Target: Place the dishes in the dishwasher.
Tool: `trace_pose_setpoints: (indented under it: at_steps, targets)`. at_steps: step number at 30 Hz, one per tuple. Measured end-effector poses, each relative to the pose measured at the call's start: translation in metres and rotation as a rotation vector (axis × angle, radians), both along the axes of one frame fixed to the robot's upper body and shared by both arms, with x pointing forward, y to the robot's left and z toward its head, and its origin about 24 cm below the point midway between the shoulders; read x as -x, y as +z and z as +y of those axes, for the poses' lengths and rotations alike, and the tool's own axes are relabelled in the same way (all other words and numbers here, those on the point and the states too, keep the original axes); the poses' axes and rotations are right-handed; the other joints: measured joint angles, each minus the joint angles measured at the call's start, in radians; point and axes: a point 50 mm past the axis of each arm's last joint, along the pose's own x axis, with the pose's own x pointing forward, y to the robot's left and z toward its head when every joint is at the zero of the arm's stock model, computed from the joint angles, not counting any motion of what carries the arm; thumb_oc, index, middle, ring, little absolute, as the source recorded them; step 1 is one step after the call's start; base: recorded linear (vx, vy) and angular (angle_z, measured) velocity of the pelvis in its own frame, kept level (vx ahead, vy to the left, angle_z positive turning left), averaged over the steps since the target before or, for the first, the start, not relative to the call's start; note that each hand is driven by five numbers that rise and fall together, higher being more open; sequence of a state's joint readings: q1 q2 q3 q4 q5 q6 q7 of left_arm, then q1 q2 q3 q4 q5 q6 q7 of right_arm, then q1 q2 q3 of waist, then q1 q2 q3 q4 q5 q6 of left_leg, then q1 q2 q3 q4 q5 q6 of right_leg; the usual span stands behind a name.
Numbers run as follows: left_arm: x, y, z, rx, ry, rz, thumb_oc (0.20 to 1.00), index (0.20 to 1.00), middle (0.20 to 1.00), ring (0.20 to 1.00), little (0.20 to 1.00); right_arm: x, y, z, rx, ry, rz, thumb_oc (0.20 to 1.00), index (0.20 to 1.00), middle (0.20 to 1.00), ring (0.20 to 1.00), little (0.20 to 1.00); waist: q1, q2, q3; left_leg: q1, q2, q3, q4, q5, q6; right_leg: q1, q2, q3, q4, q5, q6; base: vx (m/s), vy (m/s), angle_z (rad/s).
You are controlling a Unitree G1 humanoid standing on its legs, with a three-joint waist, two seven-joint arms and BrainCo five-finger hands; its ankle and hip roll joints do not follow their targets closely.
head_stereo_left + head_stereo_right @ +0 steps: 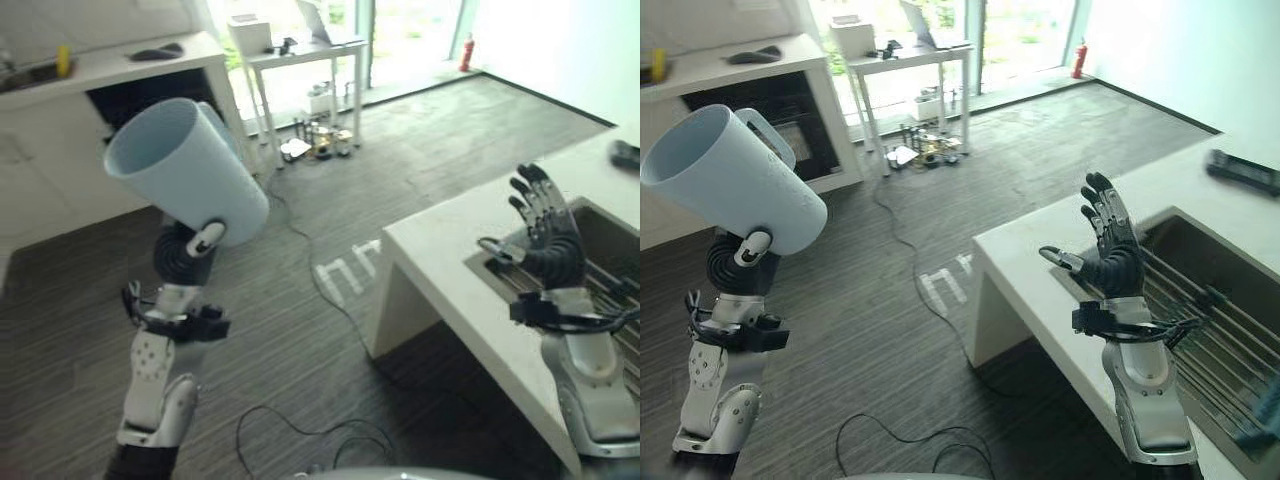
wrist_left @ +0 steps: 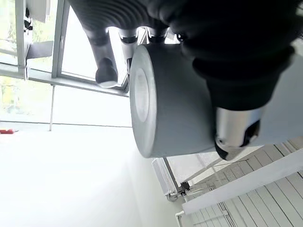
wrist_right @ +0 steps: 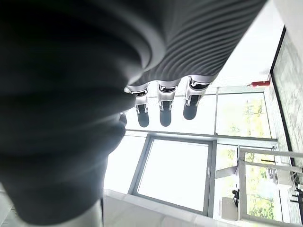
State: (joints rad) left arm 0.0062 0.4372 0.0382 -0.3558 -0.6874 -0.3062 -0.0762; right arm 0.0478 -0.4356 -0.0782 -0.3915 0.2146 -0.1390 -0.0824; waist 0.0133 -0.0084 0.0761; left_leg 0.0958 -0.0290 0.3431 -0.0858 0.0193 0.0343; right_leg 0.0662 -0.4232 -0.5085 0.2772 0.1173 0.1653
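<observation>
Left hand: I saw the left hand raised at the robot's left, fingers and thumb curled round the base of the mug.
Mug: pale blue, held well above the floor, tilted with its open mouth up and toward the left; its handle sat on the far side. In the left wrist view the mug's flat bottom showed, with the fingers wrapped round its side.
Right hand: I logged the right hand upright over the white worktop, fingers spread straight, thumb out, holding nothing.
Sink: a dark sink with a wire rack lay just behind the right hand.
Far side: a dark appliance opening under a white counter; I could not tell what it was.
</observation>
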Motion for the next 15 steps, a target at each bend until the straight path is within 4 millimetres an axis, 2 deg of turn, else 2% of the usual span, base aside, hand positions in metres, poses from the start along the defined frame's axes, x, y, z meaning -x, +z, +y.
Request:
trace_pose_setpoints:
  at_steps: [1,2,3,4,5,6,7,8,9,10,11,12,15]
  targets:
    - [-0.001,0.001,0.000,0.003,0.002,-0.002,0.200,0.200,0.200,0.200,0.200,-0.001,-0.001,0.000,0.001,0.002,0.006,1.000,1.000,1.000,1.000,1.000,0.004,0.013,0.007,0.002,0.003,-0.020,0.000,-0.004,0.013,-0.015,0.006,0.006,0.039,-0.045,0.009,0.01,0.190,0.56]
    - [-0.002,0.002,-0.001,0.010,0.002,-0.003,0.200,0.200,0.200,0.200,0.200,-0.001,-0.003,0.001,0.004,0.006,0.015,1.000,1.000,1.000,1.000,1.000,0.003,0.015,0.009,0.002,0.005,-0.036,0.000,0.002,0.026,-0.037,0.026,0.007,0.075,-0.093,0.002,0.05,0.147,0.56]
    - [-0.003,0.002,-0.002,0.014,0.001,-0.002,0.200,0.200,0.200,0.200,0.200,-0.002,-0.003,0.001,0.011,0.007,0.015,1.000,1.000,1.000,1.000,1.000,0.004,0.016,0.011,0.001,0.008,-0.060,0.000,0.000,0.034,-0.078,0.070,0.012,0.115,-0.140,-0.018,0.16,0.103,0.70]
    - [-0.004,0.000,-0.003,0.028,-0.001,0.007,0.200,0.200,0.200,0.200,0.200,-0.002,-0.002,0.000,0.027,0.005,0.016,1.000,1.000,1.000,1.000,1.000,-0.003,0.022,0.019,0.006,0.004,-0.121,0.000,-0.007,0.044,-0.120,0.152,0.087,0.129,-0.185,-0.028,0.17,0.070,0.85]
    - [-0.007,-0.004,-0.006,0.057,-0.006,0.019,0.200,0.200,0.200,0.200,0.200,-0.002,-0.003,-0.004,0.042,-0.005,0.028,1.000,1.000,1.000,1.000,1.000,-0.020,0.037,0.027,0.010,0.010,-0.179,0.002,-0.009,0.047,-0.139,0.245,0.209,0.138,-0.236,-0.040,0.14,0.030,1.21]
    - [-0.014,-0.008,-0.011,0.079,-0.023,0.038,0.200,0.200,0.200,0.200,0.200,0.000,-0.006,-0.009,0.053,-0.024,0.043,1.000,1.000,1.000,1.000,1.000,-0.042,0.049,0.034,0.009,0.016,-0.275,0.006,-0.010,0.043,-0.155,0.380,0.423,0.124,-0.291,-0.059,0.09,0.010,2.07]
    - [-0.020,-0.006,-0.016,0.069,-0.049,0.043,0.200,0.200,0.200,0.200,0.200,0.004,-0.007,-0.017,0.065,-0.051,0.052,1.000,1.000,1.000,1.000,1.000,-0.094,0.030,0.036,0.005,0.009,-0.304,0.000,-0.002,0.030,-0.157,0.467,0.551,0.050,-0.299,-0.061,0.04,-0.030,2.30]
    - [-0.020,-0.003,-0.015,0.057,-0.052,0.034,0.200,0.200,0.200,0.200,0.200,0.005,-0.006,-0.021,0.064,-0.066,0.050,1.000,1.000,1.000,1.000,1.000,-0.110,-0.005,0.031,0.004,-0.015,-0.265,0.000,0.004,0.024,-0.163,0.448,0.541,-0.024,-0.256,-0.081,0.02,-0.046,2.02]
    - [-0.017,-0.004,-0.014,0.057,-0.049,0.037,0.200,0.200,0.200,0.200,0.200,0.006,-0.005,-0.023,0.067,-0.071,0.046,1.000,1.000,1.000,1.000,1.000,-0.111,-0.027,0.033,0.006,-0.038,-0.253,0.000,0.005,0.020,-0.168,0.420,0.519,-0.061,-0.188,-0.140,0.01,-0.076,1.02]
    - [-0.013,-0.011,-0.015,0.076,-0.051,0.061,0.200,0.200,0.200,0.200,0.200,0.007,-0.007,-0.026,0.068,-0.077,0.058,1.000,1.000,1.000,1.000,1.000,-0.099,-0.009,0.025,0.003,-0.033,-0.258,0.000,-0.026,0.022,-0.157,0.429,0.533,-0.064,-0.188,-0.142,0.02,-0.106,0.73]
    - [-0.011,-0.013,-0.018,0.075,-0.063,0.064,0.200,0.200,0.200,0.200,0.200,0.009,-0.011,-0.027,0.072,-0.075,0.077,1.000,1.000,1.000,1.000,1.000,-0.099,0.004,0.025,-0.008,-0.026,-0.282,0.012,-0.036,0.020,-0.148,0.448,0.577,-0.083,-0.188,-0.143,0.02,-0.141,0.57]
    - [-0.012,-0.012,-0.018,0.070,-0.066,0.066,0.200,0.200,0.200,0.200,0.200,0.007,-0.016,-0.027,0.072,-0.065,0.099,1.000,1.000,1.000,1.000,1.000,-0.096,0.004,0.026,-0.016,-0.018,-0.285,0.021,-0.002,-0.005,-0.140,0.450,0.574,-0.097,-0.184,-0.148,0.03,-0.164,0.42]
    - [-0.013,-0.009,-0.021,0.056,-0.080,0.061,0.200,0.200,0.200,0.200,0.200,0.005,-0.018,-0.021,0.071,-0.034,0.108,1.000,1.000,1.000,1.000,1.000,-0.100,0.002,0.026,0.007,-0.002,-0.318,0.019,-0.001,-0.007,-0.080,0.456,0.524,-0.151,-0.180,-0.154,0.05,-0.178,0.33]
